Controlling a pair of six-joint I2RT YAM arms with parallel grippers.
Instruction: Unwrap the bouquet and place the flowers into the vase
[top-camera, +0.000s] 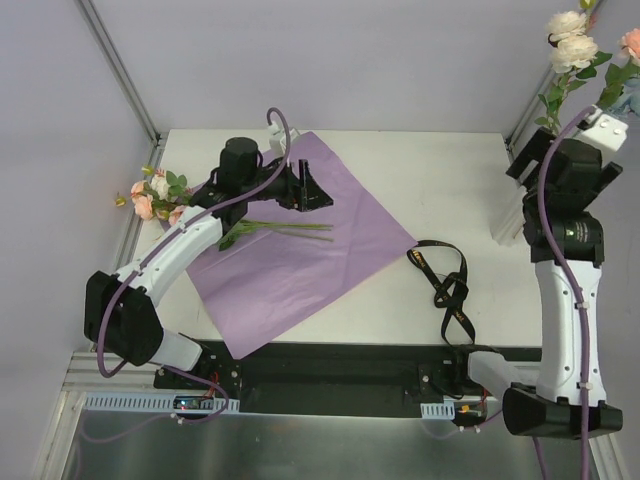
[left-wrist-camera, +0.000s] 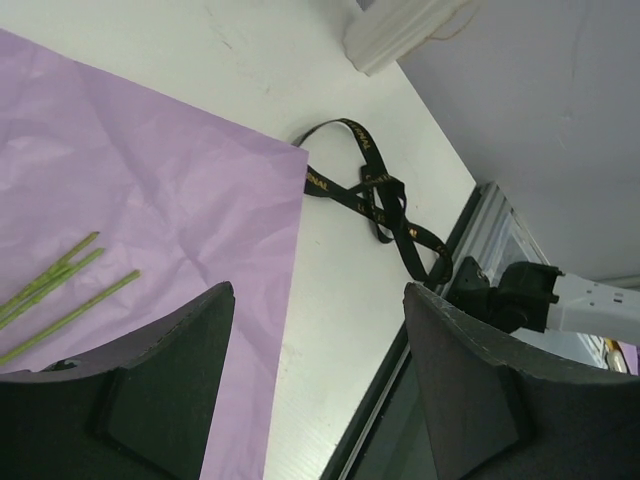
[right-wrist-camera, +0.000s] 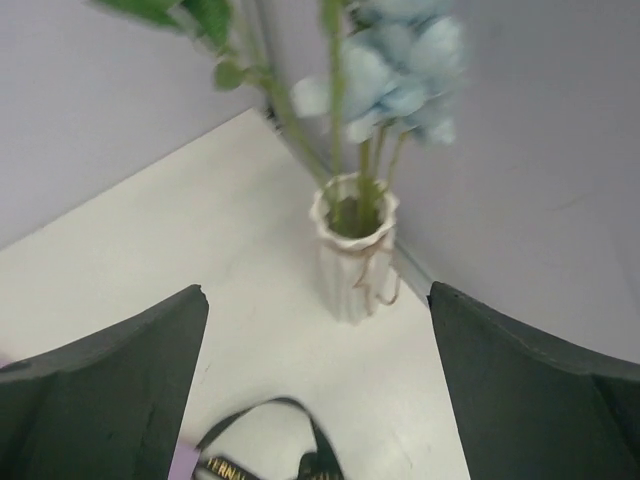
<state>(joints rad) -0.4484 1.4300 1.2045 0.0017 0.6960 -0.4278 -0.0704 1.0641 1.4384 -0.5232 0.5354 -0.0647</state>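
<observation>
Some flowers already stand in the vase (right-wrist-camera: 352, 270) at the right edge of the table (top-camera: 440, 170), with a pale blue cluster (right-wrist-camera: 405, 65) and cream roses (top-camera: 572, 48) well above its rim. The right gripper (right-wrist-camera: 318, 298) hangs above it on the near side, fingers spread wide and holding nothing. The rest of the bunch, the loose flowers (top-camera: 285, 228), lies on the opened purple paper (top-camera: 300, 280). Their green stems point toward the middle of the sheet and their peach blooms (top-camera: 152, 197) sit off the paper at the table's left edge, partly under the left arm. The left gripper (left-wrist-camera: 318, 300) hovers over the paper just past the stem ends, fingers a good way apart and empty. To my eye the job now is fetching those last stems. I'd come down on the bare green part, gather all of them in one squeeze, and lift straight up so the sheet stays behind. The vase is a long way from the left arm, so passing them to the right one looks sensible. The black ribbon (top-camera: 447, 280) lies looped on the table between paper and vase, where trailing stems could snag it. The vase is slim, its mouth is already crowded, and it stands close to the wall, so new stems should go in from above, gently, or it may tip.
</observation>
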